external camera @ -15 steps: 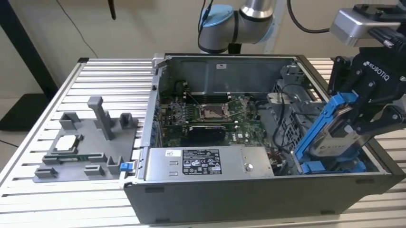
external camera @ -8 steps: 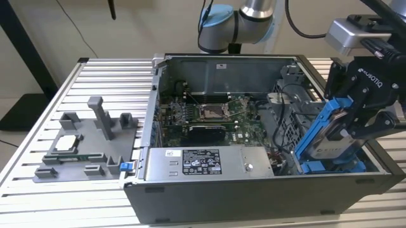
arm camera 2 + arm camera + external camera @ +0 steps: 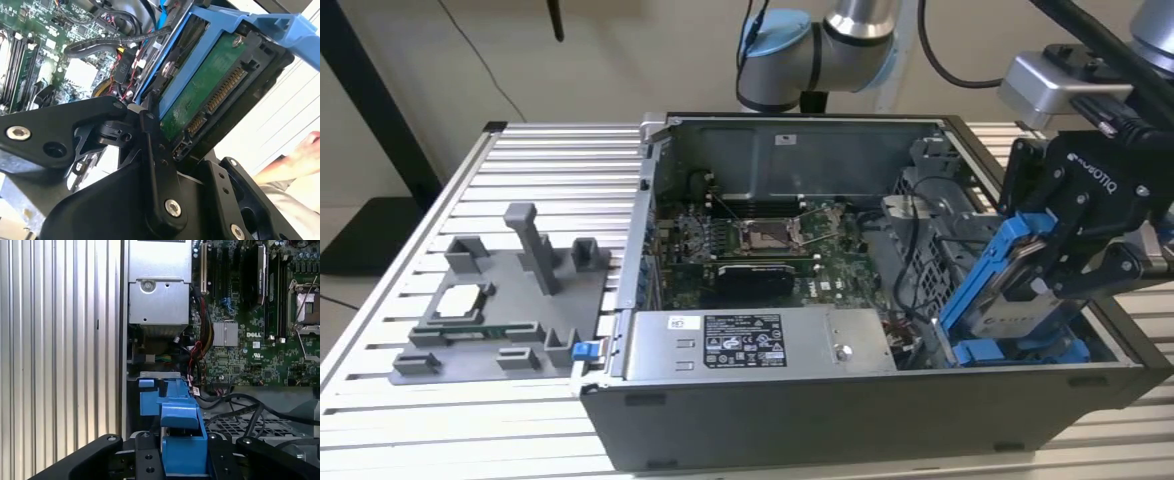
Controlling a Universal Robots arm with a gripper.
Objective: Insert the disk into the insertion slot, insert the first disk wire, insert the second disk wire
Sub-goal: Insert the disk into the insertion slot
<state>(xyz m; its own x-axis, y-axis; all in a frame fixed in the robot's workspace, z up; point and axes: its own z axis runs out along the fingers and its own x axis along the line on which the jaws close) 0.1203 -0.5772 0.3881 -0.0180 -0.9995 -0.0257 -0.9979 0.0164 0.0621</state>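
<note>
A slatted metal table (image 3: 494, 440) carried an open computer case (image 3: 854, 425), lying on its side with the main circuit board (image 3: 761, 240) facing up. A grey parts tray (image 3: 507, 310) sat on the table towards the exterior view's left, well apart from the work. Along the near wall of the case lay the silver power box (image 3: 761, 345).

At the exterior view's right the arm's claw (image 3: 1067, 285) was closed on the disk (image 3: 1007, 300), gripping it across its blue frame. The disk stood steeply tilted over the slot (image 3: 1027, 352), its lower end near the blue tabs there. Whether it touched them I could not tell. In the first wrist view the blue frame sat between the fingers (image 3: 145, 460), with the bay below it.

By my judgement the first step was in hand: the disk was at the slot but not seated. Seating it would call for the frame to be brought square with the bay rails. The disk's connector (image 3: 225, 90) was bare and the black cables (image 3: 914, 250) lay loose, so neither wire was in.

As for writing, the power box bore a black-and-white label (image 3: 744, 342), the back wall of the case a small white sticker (image 3: 785, 139), and the claw's housing had white lettering.
</note>
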